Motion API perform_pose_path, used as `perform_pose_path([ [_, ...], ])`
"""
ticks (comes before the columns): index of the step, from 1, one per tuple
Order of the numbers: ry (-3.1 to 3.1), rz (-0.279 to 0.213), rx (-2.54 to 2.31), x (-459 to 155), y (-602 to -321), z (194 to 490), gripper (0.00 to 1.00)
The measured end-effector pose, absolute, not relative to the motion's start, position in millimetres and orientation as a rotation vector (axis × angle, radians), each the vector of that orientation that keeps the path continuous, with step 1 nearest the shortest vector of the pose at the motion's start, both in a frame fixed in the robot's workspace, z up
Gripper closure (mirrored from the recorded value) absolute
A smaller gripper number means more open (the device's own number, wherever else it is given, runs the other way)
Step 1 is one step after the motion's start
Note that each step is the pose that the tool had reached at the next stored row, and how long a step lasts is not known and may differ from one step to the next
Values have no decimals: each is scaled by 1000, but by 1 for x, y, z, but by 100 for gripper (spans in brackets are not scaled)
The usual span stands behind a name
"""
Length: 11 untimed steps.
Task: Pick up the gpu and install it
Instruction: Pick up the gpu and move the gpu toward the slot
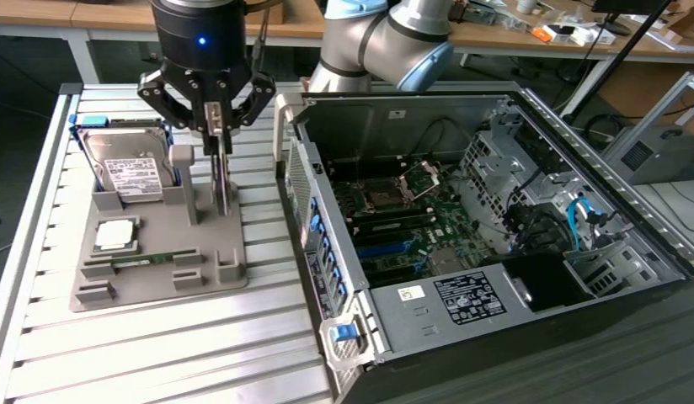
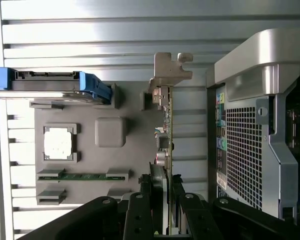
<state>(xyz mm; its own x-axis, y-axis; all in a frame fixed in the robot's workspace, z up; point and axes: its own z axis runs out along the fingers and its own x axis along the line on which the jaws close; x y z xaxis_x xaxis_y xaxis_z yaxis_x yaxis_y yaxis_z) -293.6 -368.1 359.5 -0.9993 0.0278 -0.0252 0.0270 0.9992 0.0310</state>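
In the exterior view, the gripper (image 1: 218, 126) hangs straight down over a grey holder plate (image 1: 156, 290) that lies on the slatted metal table (image 1: 156, 353), at the plate's edge nearest the open computer case (image 1: 370, 126). Its fingers are drawn in narrow around the top edge of the gpu (image 1: 222, 185), which hangs upright with its long edge down, seen nearly edge-on as a thin dark blade. Its lower end hangs in the air above the plate, clear of its slot. Towards the plate's far corner on the exterior view's left, a hard drive (image 1: 131, 168) with a white label leans in a blue-edged cradle. Nearer the front lie a square processor (image 1: 114, 236) and, near the front edge, a narrow green memory stick (image 1: 145, 260). The case stands just beside the plate on the exterior view's right, side panel off and board exposed. In the wrist view, the gripper (image 2: 161, 182) has one dark finger on each face of the gpu (image 2: 166, 140), gripping the card, and the card's silvery bracket sticks out past the plate's edge over the table (image 2: 90, 35). The case's perforated rear panel (image 2: 250, 150) is near the card, and the hard drive (image 2: 50, 85), processor (image 2: 58, 142) and memory stick (image 2: 82, 176) sit across the holder plate (image 2: 135, 160) on the card's other side.
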Motion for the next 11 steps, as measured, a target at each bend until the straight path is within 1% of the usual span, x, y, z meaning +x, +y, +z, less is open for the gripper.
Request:
perform_pose_path([
  [11, 3115, 48, 43, -294, -368, 373, 73],
])
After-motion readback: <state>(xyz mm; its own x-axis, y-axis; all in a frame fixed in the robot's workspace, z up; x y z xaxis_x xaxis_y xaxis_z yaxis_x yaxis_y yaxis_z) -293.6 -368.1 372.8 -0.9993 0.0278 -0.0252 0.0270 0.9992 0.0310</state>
